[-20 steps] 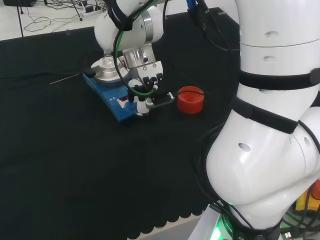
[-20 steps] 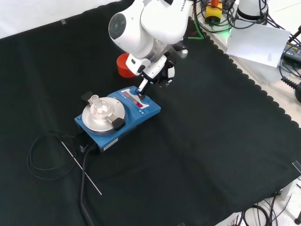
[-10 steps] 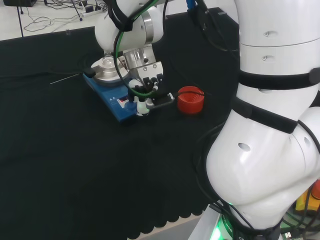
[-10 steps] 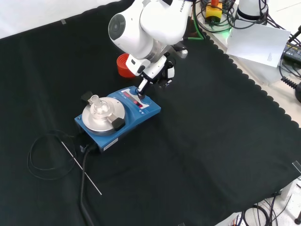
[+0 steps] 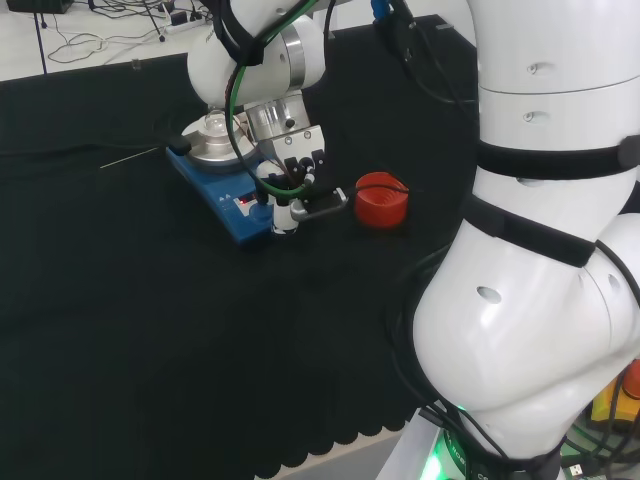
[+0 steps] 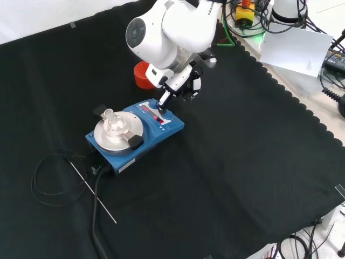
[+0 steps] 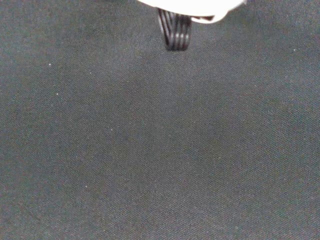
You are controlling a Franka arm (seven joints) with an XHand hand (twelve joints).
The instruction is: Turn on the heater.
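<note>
The heater is a blue box with a round silver top plate, and a small clear glass flask stands on that plate. Red lights show on its front panel. My hand hangs over the panel end of the heater. In the front view one straight finger points down onto the panel and touches it near a knob, while the rest of the hand stays above and behind. Nothing is held. The wrist view has black cloth and a blurred white part of the hand.
A red ribbed ring stand sits on the cloth just right of the hand in the head view. In the front view a black cable coils left of the heater and a thin metal rod lies beside it.
Almost nothing has changed. The arm's upper link has shifted slightly, and the fingertip stays on the heater's panel.
</note>
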